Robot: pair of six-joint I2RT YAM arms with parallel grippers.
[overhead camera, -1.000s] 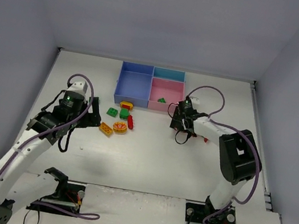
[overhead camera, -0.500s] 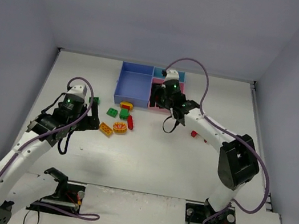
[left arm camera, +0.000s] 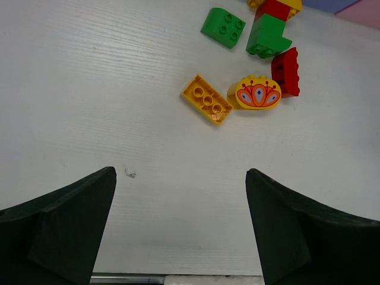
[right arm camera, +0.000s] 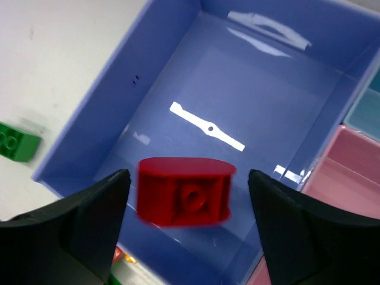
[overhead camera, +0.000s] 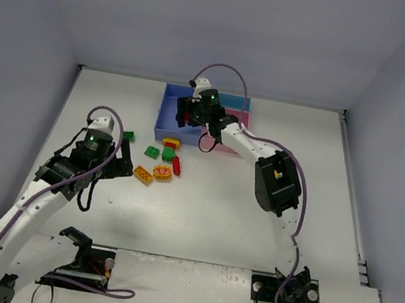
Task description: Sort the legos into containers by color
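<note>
Well, nearest to you the left gripper point(left arm camera: 181, 178) hangs over the white table point(left arm camera: 83, 83), its fingers spread wide with nothing between them. Just beyond it lie the loose legos. An orange flat brick point(left arm camera: 206, 105) touches a yellow rounded brick point(left arm camera: 257, 95), and a red brick point(left arm camera: 286, 72) is just beside that one. A little farther are a green rounded brick point(left arm camera: 222, 27) and a green block point(left arm camera: 268, 37). At the far side, the right gripper point(right arm camera: 189, 175) is over the blue tray point(right arm camera: 89, 113) with its fingers apart. A red rounded brick point(right arm camera: 185, 191) sits between them, with a small gap on each side. It looks blurred, so you cannot tell if it rests on the tray floor. The pink tray point(right arm camera: 350, 160) and the teal tray point(right arm camera: 371, 110) join the blue one.
</note>
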